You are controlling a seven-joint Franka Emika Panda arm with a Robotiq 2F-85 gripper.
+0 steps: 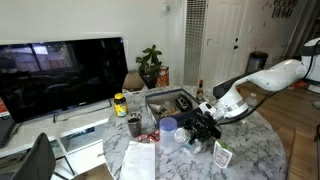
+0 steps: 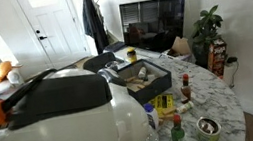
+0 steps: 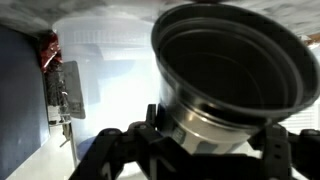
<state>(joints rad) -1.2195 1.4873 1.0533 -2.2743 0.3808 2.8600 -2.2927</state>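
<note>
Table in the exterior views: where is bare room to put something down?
Bare marble runs along the table edge beyond the fingers gripping the metal cup, and between them and the paper sheet. It is crowded around the tray and the bottles.

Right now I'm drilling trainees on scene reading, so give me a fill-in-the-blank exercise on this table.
The metal cup in the gripper is ___: nothing inside.
The round table has a ___ top.
Beside the television stands a potted ___.
Missing: empty; marble; plant.
</note>
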